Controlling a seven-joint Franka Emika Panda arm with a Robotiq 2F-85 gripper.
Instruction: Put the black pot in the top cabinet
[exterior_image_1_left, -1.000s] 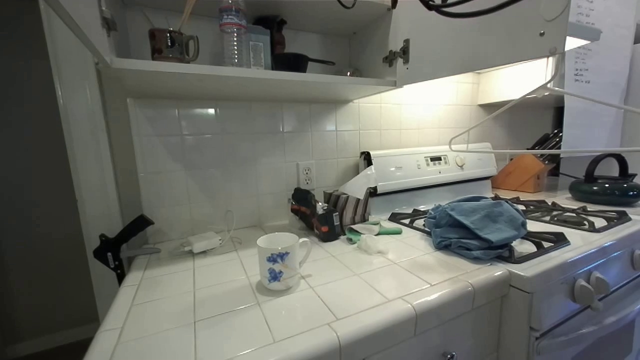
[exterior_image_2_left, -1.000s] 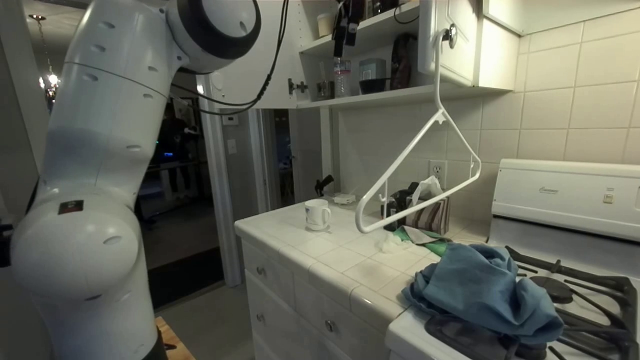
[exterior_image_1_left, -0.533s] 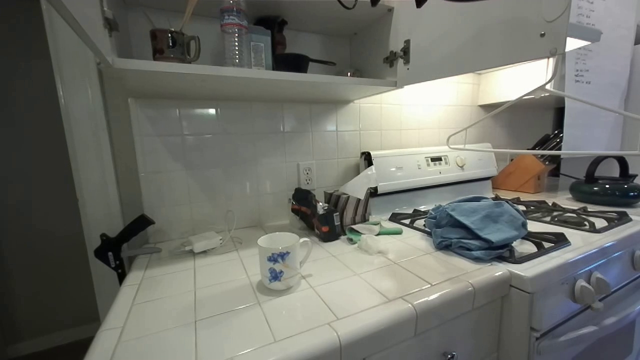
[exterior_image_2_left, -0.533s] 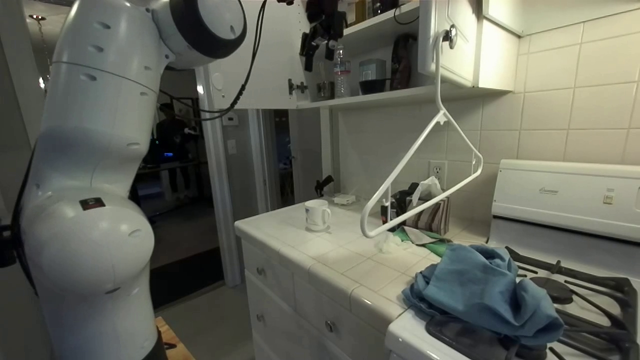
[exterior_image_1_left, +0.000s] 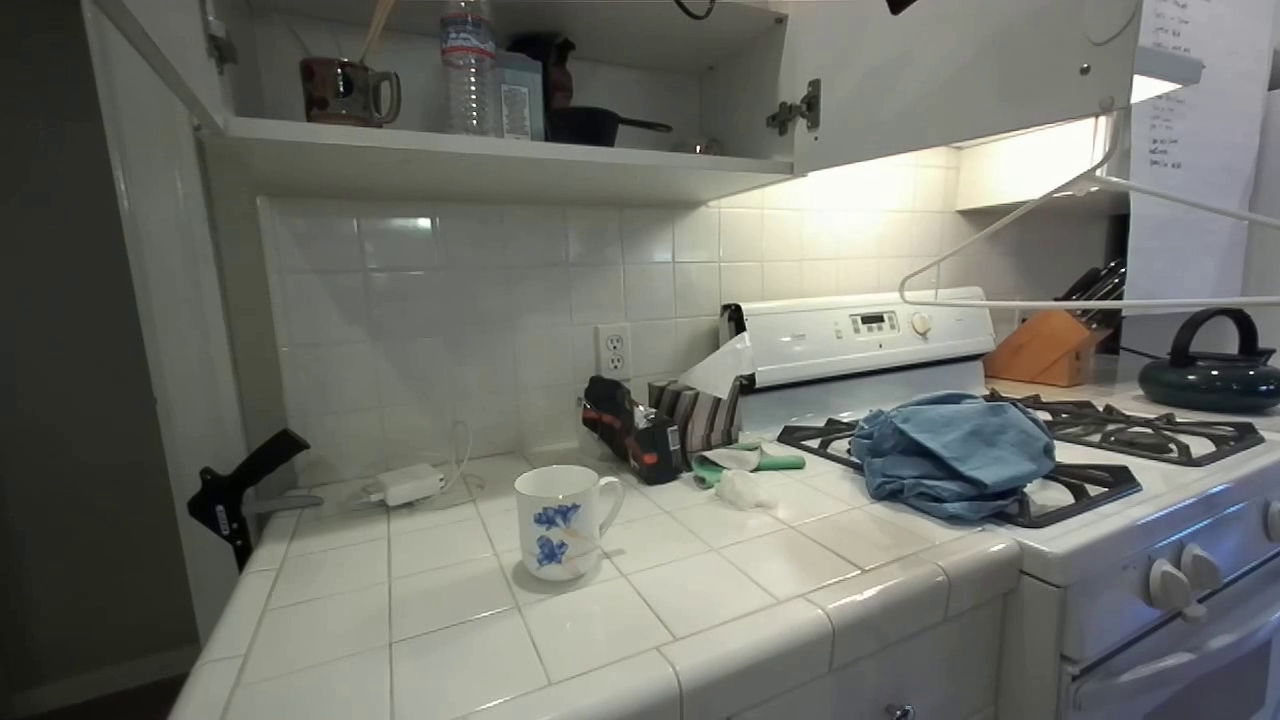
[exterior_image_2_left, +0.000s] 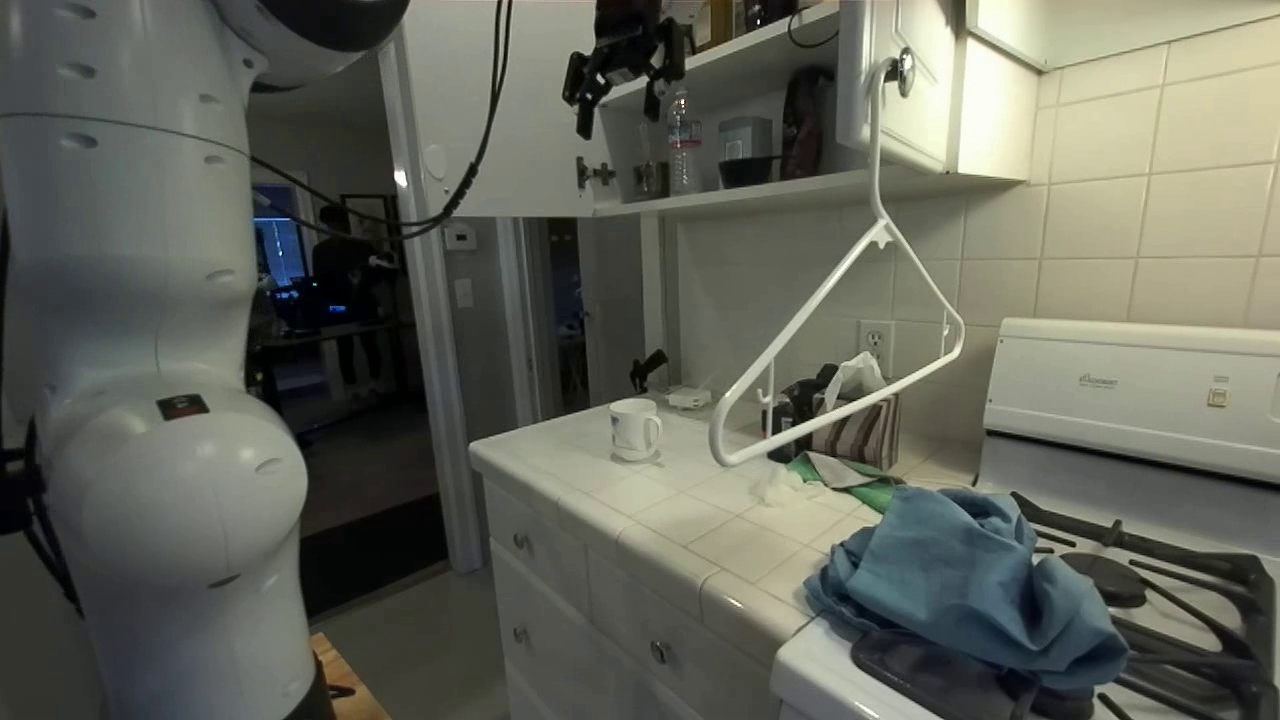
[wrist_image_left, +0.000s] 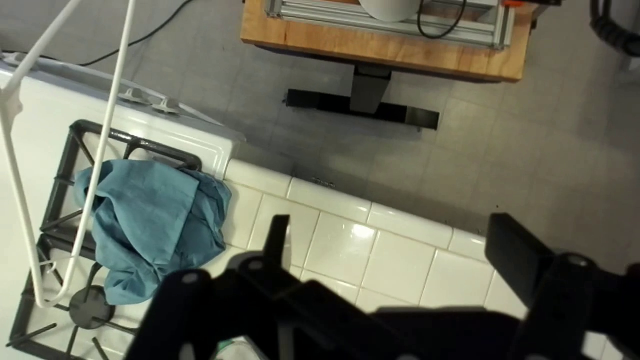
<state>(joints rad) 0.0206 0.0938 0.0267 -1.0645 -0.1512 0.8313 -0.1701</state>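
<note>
The black pot (exterior_image_1_left: 585, 126) stood inside the top cabinet (exterior_image_1_left: 500, 152), upper middle of an exterior view; the hand (exterior_image_2_left: 618, 112) was spread apart, gripping nothing, and a low inward swing risked toppling the bottle (exterior_image_2_left: 684, 158).

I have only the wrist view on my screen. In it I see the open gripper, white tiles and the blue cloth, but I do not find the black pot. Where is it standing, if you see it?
Observer: I see it. In both exterior views the black pot stands upright on the shelf inside the top cabinet.
Operator: Thank you. I also have a white hanger at the side of my picture, but its upper end is cut off. On what does it hang?
Observer: In an exterior view, it hangs on the round metal knob of a white cabinet door.
</note>
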